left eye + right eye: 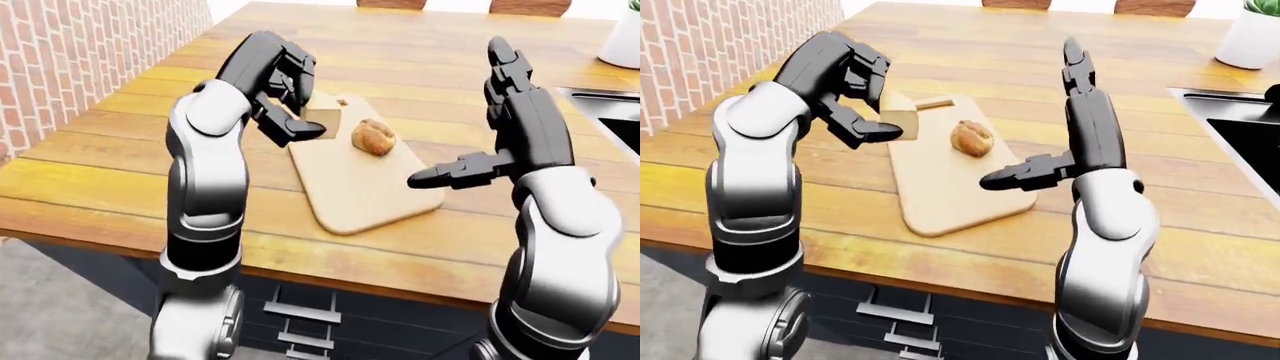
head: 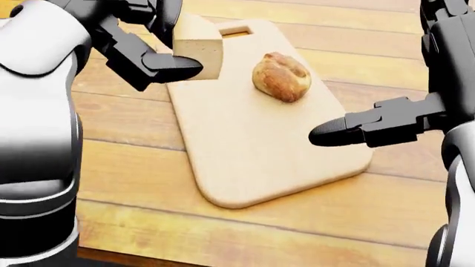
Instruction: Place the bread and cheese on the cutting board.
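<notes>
Wooden table (image 2: 401,61) carries a cutting board (image 2: 260,150) with bread (image 2: 281,76) on it. Left hand (image 2: 145,41) pinches cheese (image 2: 199,47) above the board; right hand (image 1: 500,127) is spread, empty.

Brick wall (image 1: 70,52), wooden table (image 1: 420,37), grey floor (image 1: 60,315).

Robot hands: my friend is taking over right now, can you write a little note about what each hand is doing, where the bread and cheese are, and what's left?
Left hand: fingers shut on the cheese, held up by the cutting board's handle end, at the head view's top left.
Right hand: open and empty, above the board's right edge.
Bread: lying on the board, nothing touching it. Done.
Left to do: lower the cheese onto a bare part of the board, probably beside the bread, then open the fingers and lift away.
</notes>
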Controlling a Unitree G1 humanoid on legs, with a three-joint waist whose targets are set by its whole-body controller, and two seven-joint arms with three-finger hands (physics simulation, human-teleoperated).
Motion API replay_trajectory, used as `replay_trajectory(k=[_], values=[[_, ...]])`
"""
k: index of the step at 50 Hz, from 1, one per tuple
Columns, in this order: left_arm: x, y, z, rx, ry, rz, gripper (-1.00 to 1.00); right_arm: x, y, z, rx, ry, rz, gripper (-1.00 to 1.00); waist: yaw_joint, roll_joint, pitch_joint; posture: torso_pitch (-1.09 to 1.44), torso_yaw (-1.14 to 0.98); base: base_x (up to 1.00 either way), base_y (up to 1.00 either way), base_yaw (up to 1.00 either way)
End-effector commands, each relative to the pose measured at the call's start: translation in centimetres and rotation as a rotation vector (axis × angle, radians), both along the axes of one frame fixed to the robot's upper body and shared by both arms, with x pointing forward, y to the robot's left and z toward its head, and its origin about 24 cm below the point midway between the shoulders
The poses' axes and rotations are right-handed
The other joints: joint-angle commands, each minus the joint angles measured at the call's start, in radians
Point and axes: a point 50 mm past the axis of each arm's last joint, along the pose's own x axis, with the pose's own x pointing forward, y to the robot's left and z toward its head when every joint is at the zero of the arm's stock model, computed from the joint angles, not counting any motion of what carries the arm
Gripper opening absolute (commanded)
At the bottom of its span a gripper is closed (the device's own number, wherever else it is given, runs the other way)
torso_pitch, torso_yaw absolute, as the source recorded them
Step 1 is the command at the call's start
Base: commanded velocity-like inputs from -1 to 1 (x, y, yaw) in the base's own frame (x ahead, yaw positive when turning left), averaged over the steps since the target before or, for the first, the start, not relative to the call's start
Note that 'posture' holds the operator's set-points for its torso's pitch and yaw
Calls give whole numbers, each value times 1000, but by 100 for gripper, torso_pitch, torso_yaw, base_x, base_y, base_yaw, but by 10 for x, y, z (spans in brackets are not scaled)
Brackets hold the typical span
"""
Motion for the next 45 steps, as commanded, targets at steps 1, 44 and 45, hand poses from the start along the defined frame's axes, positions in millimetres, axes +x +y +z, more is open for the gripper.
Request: replay_trajectory(k=[1,44,45], values=[[-3,-8,19,-1,-102,-26,-100,-6,0,13,-17,-74,-2,100,1,-2,-28,0,0,0,0,0],[6,-44,-54,-39,46,-129,-94,-28,-23,14,27,-107,-92,100,0,-13,-30,0,0,0,0,0],[6,-43,-55,-38,50,-130,-97,-28,-23,14,28,-108,-94,100,1,-14,-31,0,0,0,0,0]])
